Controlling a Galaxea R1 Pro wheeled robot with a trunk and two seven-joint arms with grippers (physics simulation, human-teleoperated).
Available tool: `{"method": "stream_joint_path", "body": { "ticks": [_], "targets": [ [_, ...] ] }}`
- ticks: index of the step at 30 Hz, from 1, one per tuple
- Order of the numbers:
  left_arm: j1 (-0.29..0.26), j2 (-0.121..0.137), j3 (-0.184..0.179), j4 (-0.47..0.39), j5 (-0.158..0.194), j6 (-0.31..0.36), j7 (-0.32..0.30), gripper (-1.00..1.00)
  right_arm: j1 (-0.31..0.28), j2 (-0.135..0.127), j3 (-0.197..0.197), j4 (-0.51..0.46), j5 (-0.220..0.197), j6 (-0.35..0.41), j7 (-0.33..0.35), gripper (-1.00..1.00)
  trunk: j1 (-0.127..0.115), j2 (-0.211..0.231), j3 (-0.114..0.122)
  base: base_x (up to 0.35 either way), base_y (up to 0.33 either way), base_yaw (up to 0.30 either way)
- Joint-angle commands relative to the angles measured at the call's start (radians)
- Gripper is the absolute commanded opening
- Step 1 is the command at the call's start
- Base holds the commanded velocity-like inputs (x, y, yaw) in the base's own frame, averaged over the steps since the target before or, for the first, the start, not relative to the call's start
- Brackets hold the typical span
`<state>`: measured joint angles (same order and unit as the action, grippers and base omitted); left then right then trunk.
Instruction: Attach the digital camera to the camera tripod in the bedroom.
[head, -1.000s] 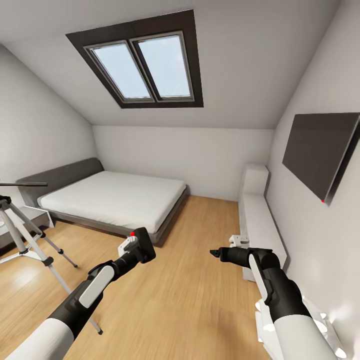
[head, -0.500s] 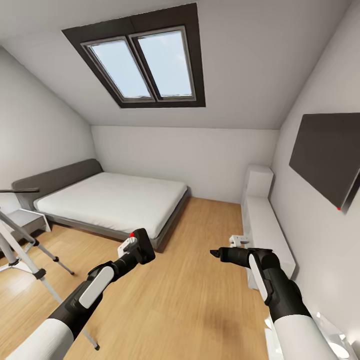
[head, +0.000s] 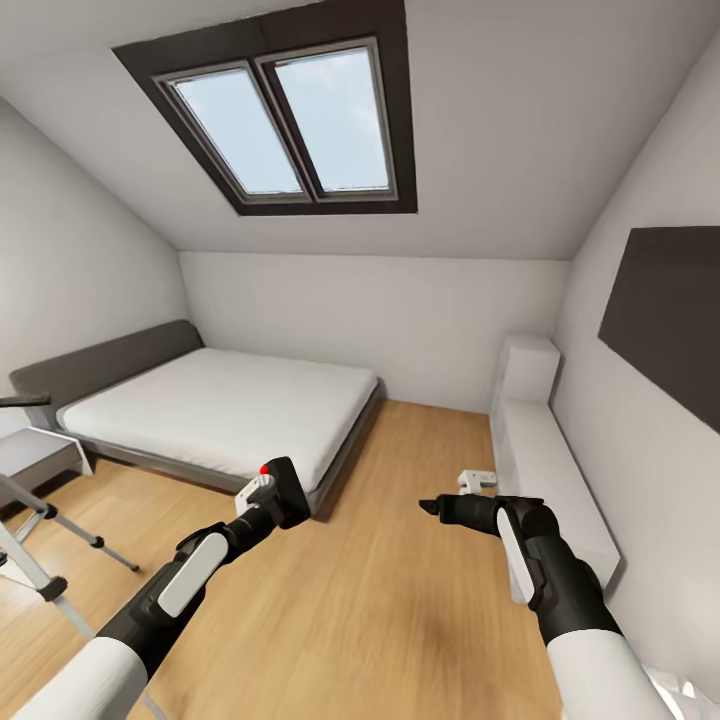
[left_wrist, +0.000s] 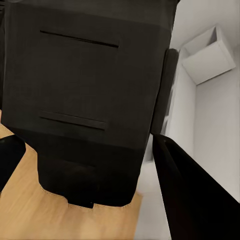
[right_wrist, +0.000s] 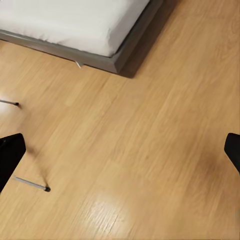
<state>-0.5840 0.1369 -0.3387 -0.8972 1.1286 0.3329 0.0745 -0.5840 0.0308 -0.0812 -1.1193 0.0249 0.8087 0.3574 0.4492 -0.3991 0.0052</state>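
Observation:
My left gripper (head: 272, 497) is shut on the digital camera (head: 292, 492), a small black box with a red button on top, held above the floor in front of the bed's corner. In the left wrist view the camera's black body (left_wrist: 85, 100) sits between the dark fingers (left_wrist: 192, 195). The camera tripod (head: 40, 520) stands at the far left edge, with only its silver legs, black joints and the tip of its handle (head: 22, 401) in view. Two of its feet (right_wrist: 32, 185) show on the floor. My right gripper (head: 430, 507) hangs open and empty over the wood floor, its fingers (right_wrist: 10, 156) spread wide.
A low grey-framed bed (head: 220, 410) with a white mattress fills the left middle. A white nightstand (head: 35, 450) stands by the tripod. A long white low cabinet (head: 545, 460) runs along the right wall under a dark panel (head: 670, 320). A skylight (head: 290, 125) is overhead.
The whole view has shifted: the tripod has slid further toward the left edge and the right wall's panel outward, so the camera moved. Both arms keep their pose, the camera still held.

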Motion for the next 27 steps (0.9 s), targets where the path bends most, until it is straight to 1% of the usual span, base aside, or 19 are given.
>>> {"method": "stream_joint_path", "body": {
  "ticks": [1, 6, 10, 27],
  "targets": [
    [0.0, 0.001, -0.003, -0.002, 0.009, 0.0, 0.005, -1.0, 0.0, 0.001, -0.003, -0.001, 0.003, 0.005, 0.005, 1.0, 0.001, -0.001, 0.0, 0.209, 0.048, 0.0],
    [0.0, 0.001, -0.003, -0.003, 0.007, -0.002, 0.006, -1.0, 0.0, 0.003, -0.003, 0.0, 0.0, 0.013, 0.003, 1.0, 0.001, -0.001, 0.0, 0.075, 0.017, 0.001],
    [0.0, 0.001, -0.003, -0.004, 0.007, -0.003, 0.007, -1.0, 0.0, 0.0, -0.004, 0.0, -0.001, 0.013, 0.002, 1.0, 0.001, -0.001, 0.0, 0.003, 0.001, 0.112],
    [0.0, 0.001, -0.003, -0.006, 0.006, -0.003, 0.01, -1.0, 0.0, 0.0, -0.003, 0.002, 0.002, 0.007, 0.002, 1.0, 0.001, -0.001, 0.003, 0.0, 0.0, 0.252]
  ]
}}
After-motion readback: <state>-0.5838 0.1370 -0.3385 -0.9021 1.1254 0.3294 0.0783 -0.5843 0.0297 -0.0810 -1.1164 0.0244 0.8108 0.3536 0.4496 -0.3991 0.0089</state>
